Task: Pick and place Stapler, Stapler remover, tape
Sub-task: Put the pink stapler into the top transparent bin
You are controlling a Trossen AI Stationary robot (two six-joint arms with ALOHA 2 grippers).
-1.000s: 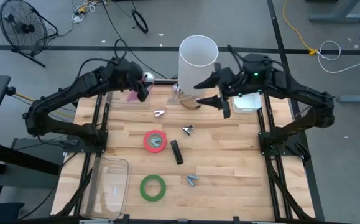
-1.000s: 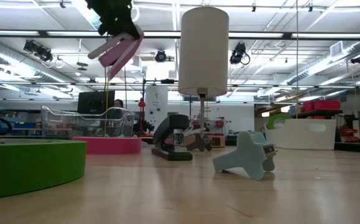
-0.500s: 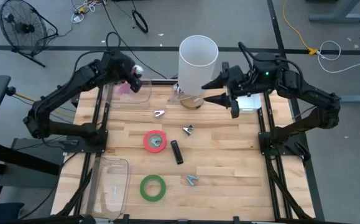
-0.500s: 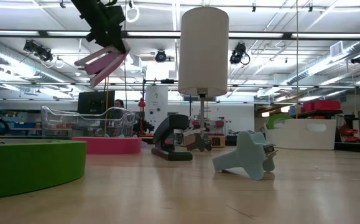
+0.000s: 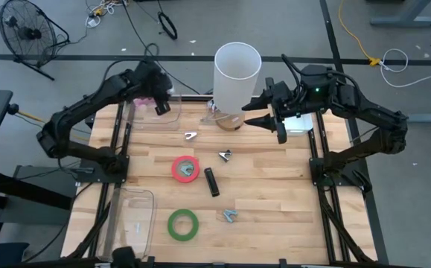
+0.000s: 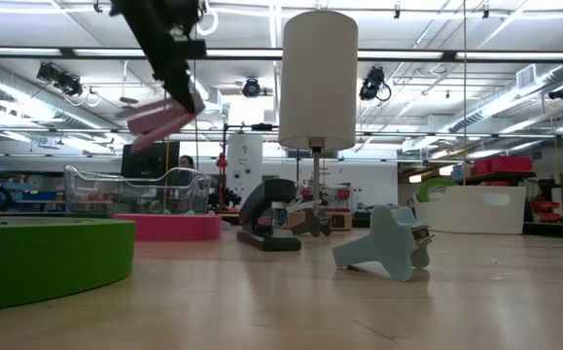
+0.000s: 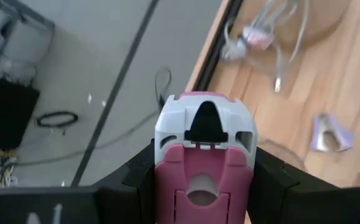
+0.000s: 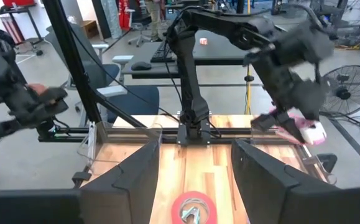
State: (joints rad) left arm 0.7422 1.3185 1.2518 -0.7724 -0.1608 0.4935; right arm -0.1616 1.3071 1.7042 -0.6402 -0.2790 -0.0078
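Observation:
My left gripper point(image 5: 158, 99) is shut on a pink and white stapler point(image 7: 203, 155), held high over a clear bin point(image 5: 142, 117) at the table's far left; in the low view the stapler point(image 6: 159, 121) is blurred. My right gripper point(image 5: 254, 117) hangs open and empty at the far right, beside a tall white cylinder point(image 5: 237, 71). A red tape ring point(image 5: 186, 169), a green tape ring point(image 5: 183, 224), a black stapler point(image 5: 212, 182) and three small staple removers point(image 5: 225, 155) lie flat on the wood. My left gripper pinches the pink stapler by its two long sides point(image 7: 161, 177) between its two fingers point(image 7: 133, 180). The fingers slant downward and lie along the stapler, whose white end point(image 7: 204, 121) sticks out ahead of them. It is lifted clear, above the clear bin.
A second clear bin point(image 5: 129, 219) sits at the near left corner. A white container point(image 5: 297, 123) stands at the far right behind my right gripper. Black frame rails point(image 5: 318, 160) run along both sides. The table's middle right point(image 5: 275, 186) is bare wood.
My left gripper has carried the pink stapler down and toward the table's far left corner, over the clear bin. Its wrist has rolled, and the stapler has tipped from a steep slant to nearly level.

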